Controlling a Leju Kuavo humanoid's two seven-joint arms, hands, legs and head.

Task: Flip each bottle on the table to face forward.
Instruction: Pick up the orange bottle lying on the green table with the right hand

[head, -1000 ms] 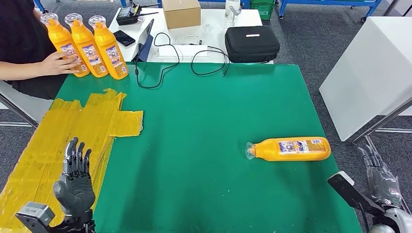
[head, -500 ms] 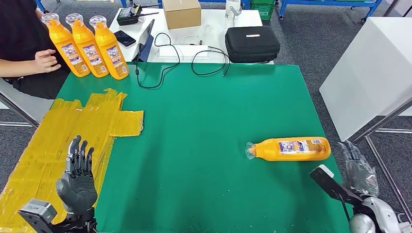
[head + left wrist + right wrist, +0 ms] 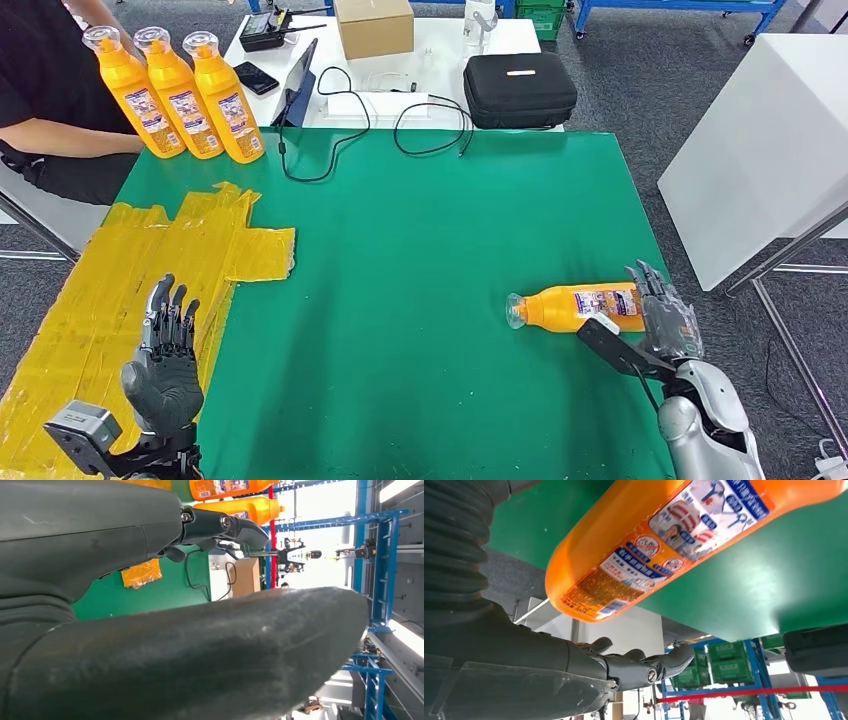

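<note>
Bottle point(image 3: 572, 306) lies on the green table point(image 3: 420, 250), open right hand point(image 3: 668, 318) beside it, left hand point(image 3: 165, 365) spread over yellow tape point(image 3: 120, 290).

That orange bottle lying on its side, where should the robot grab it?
Probably around the wide body of the bottle, near its flat bottom end, coming from the robot's right where the right hand already is. The cap end narrows and points towards the table's middle, offering less to hold.
</note>
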